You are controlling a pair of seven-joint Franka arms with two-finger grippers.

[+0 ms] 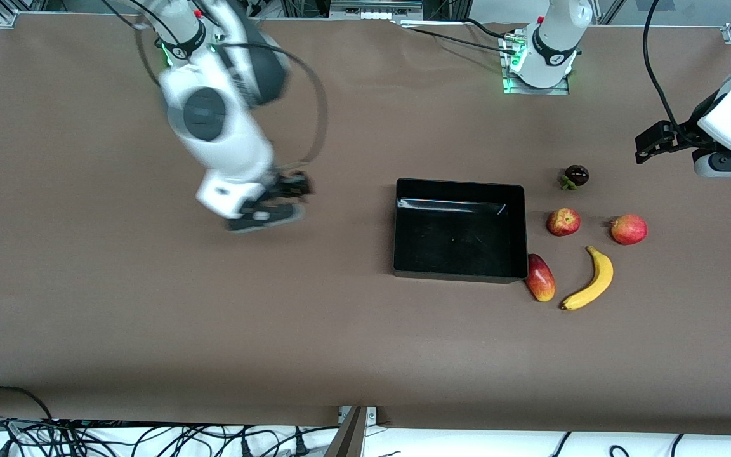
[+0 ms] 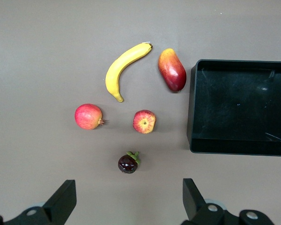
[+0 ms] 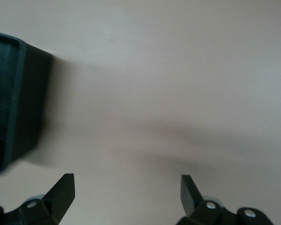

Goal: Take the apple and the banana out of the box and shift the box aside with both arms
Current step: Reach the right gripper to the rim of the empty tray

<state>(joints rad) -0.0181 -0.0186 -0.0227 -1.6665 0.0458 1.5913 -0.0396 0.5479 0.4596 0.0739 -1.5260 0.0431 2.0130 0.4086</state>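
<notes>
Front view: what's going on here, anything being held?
Nothing is held. The black box sits empty on the table, with the apple and banana already out, lying beside it toward the left arm's end among three other fruits. The right gripper is open over bare table toward the right arm's end of the box. The left gripper is open, up above the fruits. The box is not yet gripped.

You've got a black plastic box point(image 1: 459, 273) w/ glossy inside, matt brown table cover point(image 1: 150, 317), smooth-skinned banana point(image 1: 594, 280), shiny apple point(image 1: 563, 222), matt black gripper fingers point(image 2: 61, 200).
</notes>
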